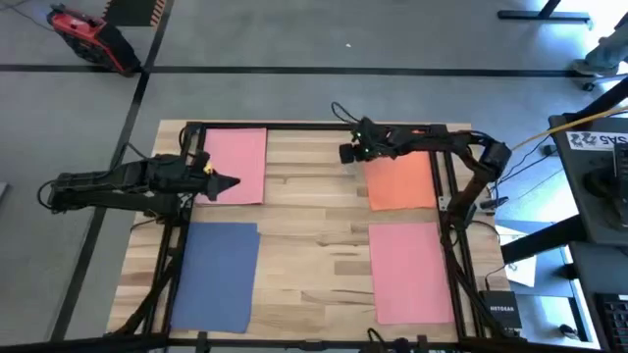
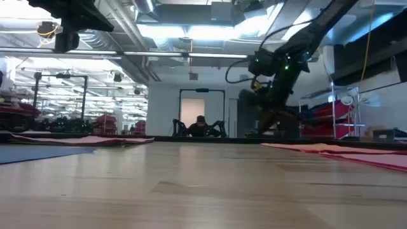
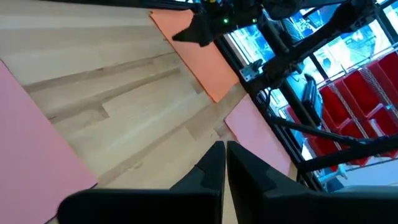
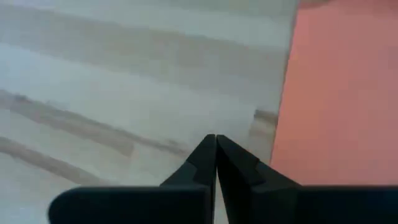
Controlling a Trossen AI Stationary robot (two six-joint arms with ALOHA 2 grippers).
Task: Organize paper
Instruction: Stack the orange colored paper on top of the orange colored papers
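Paper lay in four sheets at the corners of our table (image 1: 314, 245): pink sheet (image 1: 240, 162) far left, orange sheet (image 1: 400, 181) far right, blue sheet (image 1: 214, 275) near left, second pink sheet (image 1: 412, 270) near right. Our left gripper (image 1: 232, 182) hovered over the far pink sheet, fingers together. Our right gripper (image 1: 345, 152) hung beside the orange sheet's far corner, fingers together, holding nothing.

Legible text: only one item can be read from my position. A small black box (image 1: 500, 316) beside the lower right corner of my counter (image 1: 314, 245) bears white lettering that appears to read "NETGEAR". A white sheet with dark printed characters (image 1: 601, 140) lies at the right edge of the high view, its characters too small for me to read. Nothing else carries readable text.
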